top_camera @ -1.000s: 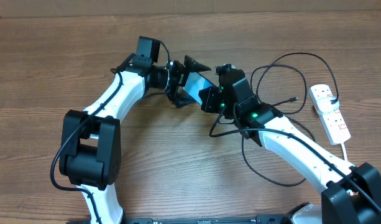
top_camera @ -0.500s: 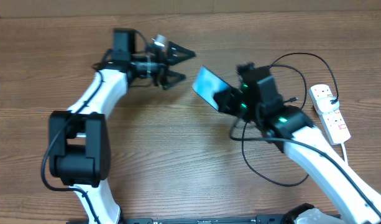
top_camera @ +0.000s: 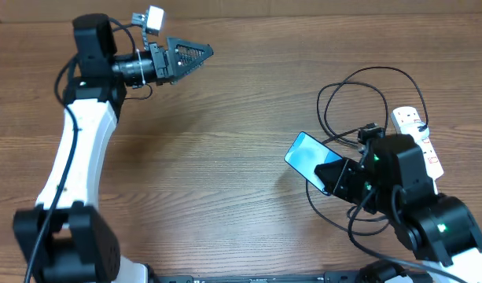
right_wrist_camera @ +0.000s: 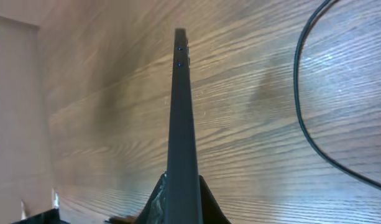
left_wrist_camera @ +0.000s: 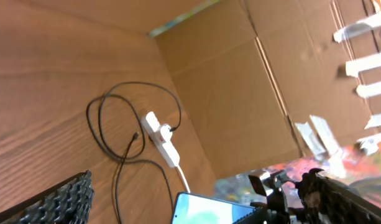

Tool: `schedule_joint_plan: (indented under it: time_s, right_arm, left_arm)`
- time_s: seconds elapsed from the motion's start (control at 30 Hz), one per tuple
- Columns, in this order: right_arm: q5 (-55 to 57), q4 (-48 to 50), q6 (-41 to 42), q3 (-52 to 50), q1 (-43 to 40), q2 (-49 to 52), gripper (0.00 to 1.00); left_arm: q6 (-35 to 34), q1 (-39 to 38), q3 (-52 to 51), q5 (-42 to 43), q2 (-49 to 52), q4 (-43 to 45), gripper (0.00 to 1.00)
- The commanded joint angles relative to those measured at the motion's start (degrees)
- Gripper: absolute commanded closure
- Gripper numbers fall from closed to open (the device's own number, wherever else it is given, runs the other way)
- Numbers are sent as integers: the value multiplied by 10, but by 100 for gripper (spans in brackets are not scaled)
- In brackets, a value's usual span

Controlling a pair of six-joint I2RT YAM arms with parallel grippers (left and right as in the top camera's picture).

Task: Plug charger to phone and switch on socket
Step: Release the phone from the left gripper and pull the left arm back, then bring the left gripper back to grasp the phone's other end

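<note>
Currently right jaws clamp tilted phone (top_camera: 306,152); left jaws spread wide.

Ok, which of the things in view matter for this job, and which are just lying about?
For the job:
- phone, held in the shut right gripper
- charger, looped on the table
- socket
- left gripper, open and empty

Lying about:
- cardboard panels behind the table

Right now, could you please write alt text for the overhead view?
The right gripper, jaws shut, holds the phone by one end over a wooden table, beside the looped charger and socket. The left gripper, jaws open, hangs at upper left.
</note>
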Motion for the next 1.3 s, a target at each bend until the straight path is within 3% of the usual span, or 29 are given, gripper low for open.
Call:
schedule_joint_plan:
  time_s: [0.0, 0.1, 0.2, 0.43, 0.6, 0.73, 1.0, 1.27]
  right_arm:
    - [47, 10, 85, -30, 2, -30, 96]
    - [64, 49, 174, -71, 2, -31, 96]
    - [42, 148, 250, -128, 2, -28, 96]
    - [-120, 580, 369, -255, 2, 29, 96]
    - [-186, 700, 424, -263, 3, 120, 96]
    - [-239, 758, 431, -263, 3, 192, 96]
    - [-311, 832, 446, -263, 3, 262, 96]
    - [-311, 865, 452, -263, 3, 262, 96]
  left_arm:
    - [60, 2, 12, -55, -63, -43, 0]
    - [107, 2, 12, -144, -106, -127, 0]
    - [149, 2, 12, -282, -154, -233, 0]
    - [153, 2, 12, -576, -273, -411, 0]
    - [133, 2, 12, -662, -353, -460, 0]
    - [75, 2, 12, -673, -400, -478, 0]
    - [-158, 2, 11, -652, -415, -610, 0]
    - [-276, 2, 6, -489, -383, -624, 0]
